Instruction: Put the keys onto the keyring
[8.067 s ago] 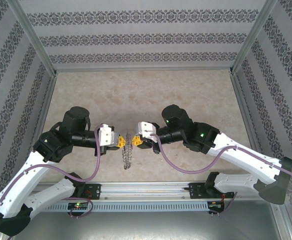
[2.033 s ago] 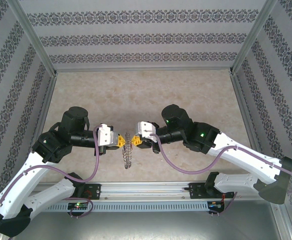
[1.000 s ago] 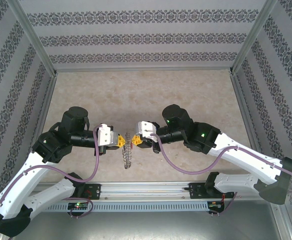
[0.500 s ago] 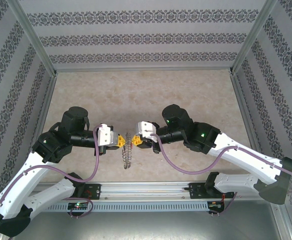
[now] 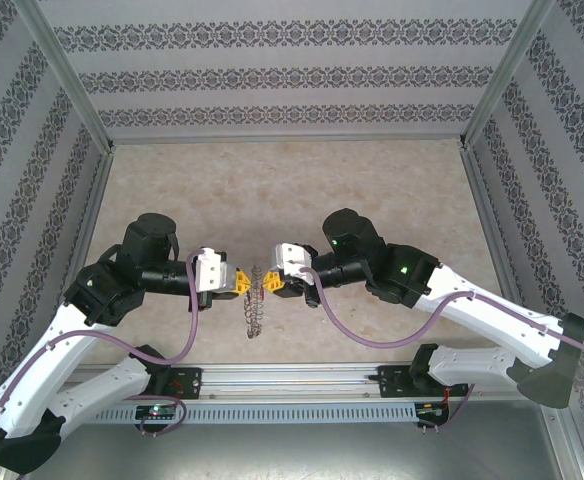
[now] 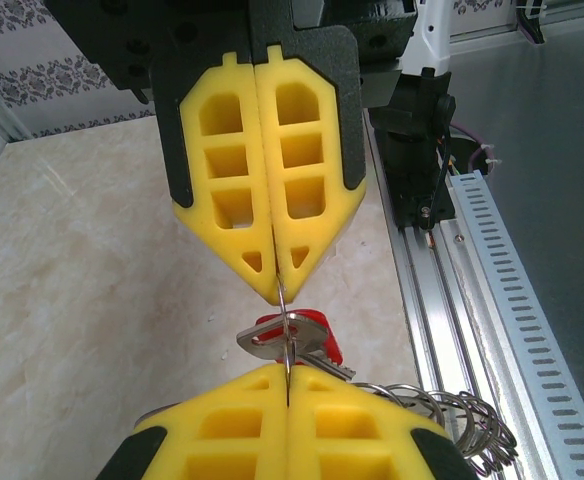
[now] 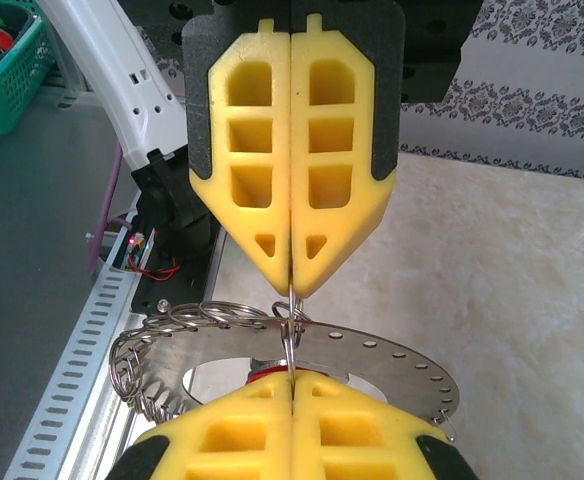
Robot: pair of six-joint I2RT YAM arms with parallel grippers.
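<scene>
Left gripper (image 5: 243, 283): fully closed, its tips pinching a thin wire loop (image 6: 284, 325) that you see edge-on.
Right gripper (image 5: 270, 284): fully closed on the same wire loop from the opposite side, tip to tip with the left.
Key (image 6: 307, 332): the red-tagged key sits just beside the loop, between the two sets of tips.
Keyring (image 7: 372, 355): the flat grey ring with holes is there too, with small rings bunched along one edge. I can't tell whether the key is threaded on.
Your move: keep both pinches firm and twist gently against each other so the coil gaps. If you pull straight apart, the wire will likely slip from the foam.
Table (image 5: 372, 190): pale, marbled and hard, so a dropped key would probably skid. A metal rail (image 5: 302, 385) runs along the near edge.
Room: patterned walls (image 5: 292, 70) stand on the left, right and far sides.
</scene>
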